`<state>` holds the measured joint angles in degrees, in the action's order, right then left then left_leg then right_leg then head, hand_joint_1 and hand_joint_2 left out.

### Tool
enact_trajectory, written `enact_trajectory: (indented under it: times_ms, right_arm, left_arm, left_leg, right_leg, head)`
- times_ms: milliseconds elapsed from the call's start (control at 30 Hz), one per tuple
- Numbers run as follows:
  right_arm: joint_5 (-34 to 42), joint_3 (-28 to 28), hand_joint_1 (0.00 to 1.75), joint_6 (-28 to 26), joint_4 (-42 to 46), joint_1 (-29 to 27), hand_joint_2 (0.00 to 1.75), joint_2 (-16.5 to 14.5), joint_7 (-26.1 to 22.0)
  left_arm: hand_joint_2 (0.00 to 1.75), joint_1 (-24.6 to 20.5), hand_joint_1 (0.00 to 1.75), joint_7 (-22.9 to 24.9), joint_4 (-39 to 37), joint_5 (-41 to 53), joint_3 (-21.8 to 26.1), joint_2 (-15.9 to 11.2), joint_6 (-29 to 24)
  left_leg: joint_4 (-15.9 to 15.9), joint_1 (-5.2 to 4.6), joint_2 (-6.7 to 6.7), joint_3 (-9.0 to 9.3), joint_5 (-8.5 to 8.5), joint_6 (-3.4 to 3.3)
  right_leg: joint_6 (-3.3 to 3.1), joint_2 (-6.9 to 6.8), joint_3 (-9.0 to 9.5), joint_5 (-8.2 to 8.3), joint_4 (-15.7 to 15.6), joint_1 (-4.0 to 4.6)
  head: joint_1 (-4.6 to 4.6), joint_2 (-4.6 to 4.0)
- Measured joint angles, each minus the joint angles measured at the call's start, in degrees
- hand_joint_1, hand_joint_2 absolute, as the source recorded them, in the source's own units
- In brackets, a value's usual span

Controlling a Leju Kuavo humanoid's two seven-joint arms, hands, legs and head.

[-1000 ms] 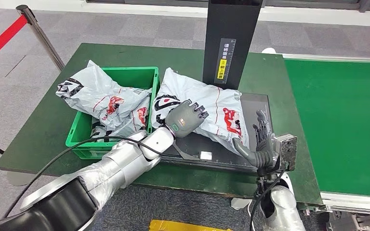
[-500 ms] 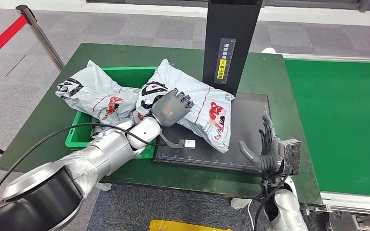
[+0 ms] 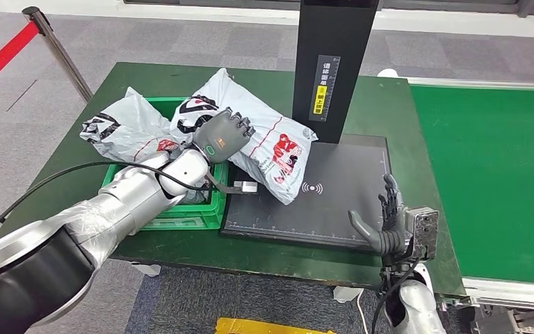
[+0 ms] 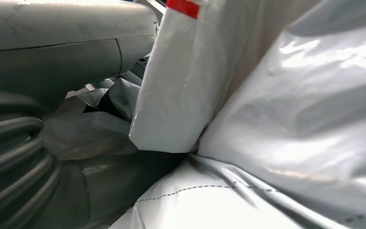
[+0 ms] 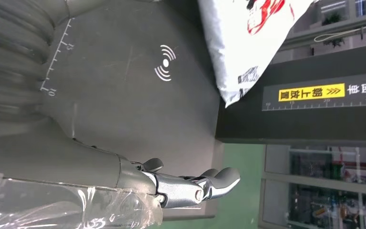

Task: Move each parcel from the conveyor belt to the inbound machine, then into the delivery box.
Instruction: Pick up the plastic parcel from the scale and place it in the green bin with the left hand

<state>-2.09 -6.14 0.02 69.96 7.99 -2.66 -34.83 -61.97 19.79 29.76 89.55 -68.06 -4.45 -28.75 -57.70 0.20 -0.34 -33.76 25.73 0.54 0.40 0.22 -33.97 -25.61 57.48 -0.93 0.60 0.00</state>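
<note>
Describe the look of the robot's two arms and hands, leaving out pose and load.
Both arms are silver with dark upper sections, partly wrapped in clear plastic film, and a black cable runs along each. The left hand has a dark grey back bearing a small green ring mark. The right hand has dark fingers, with a grey boxy module at the wrist.

right hand [image 5: 190,183] open over scanner plate [image 5: 124,86]; parcel [image 5: 252,43] corner beside

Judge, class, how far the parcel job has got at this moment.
Done: at least two parcels lie in the green delivery box. In hand: the left hand holds another parcel, partly over the box, partly over the inbound machine's black pad. Left: dropping it in. The right hand is open.
</note>
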Motion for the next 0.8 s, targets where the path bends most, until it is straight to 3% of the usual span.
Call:
enact_trajectory:
  times_ms: [400, 800]
  right_arm:
    - [-0.16, 1.82, 0.00, -0.19, 0.02, -1.63, 1.75, 0.42, 0.06]
    - [-1.33, 3.81, 0.00, 0.92, 1.97, -4.35, 1.75, 0.65, 1.74]
  left_arm:
    - [1.75, -5.44, 1.75, -2.21, 1.16, 0.00, 2.39, -6.08, 2.42]
    - [1.75, -6.78, 1.75, -4.86, 1.94, 0.00, 14.93, -15.09, 1.57]
  left_leg:
    - [0.00, 0.03, 0.03, 0.00, -0.01, 0.02]
    - [0.01, 0.08, 0.16, -0.09, 0.00, 0.06]
  right_leg:
    - [-0.01, 0.04, -0.01, 0.00, 0.04, 0.03]
    - [-0.08, 0.16, -0.17, -0.01, 0.07, 0.08]
  head:
    - [0.00, 0.00]
    - [0.00, 0.00]
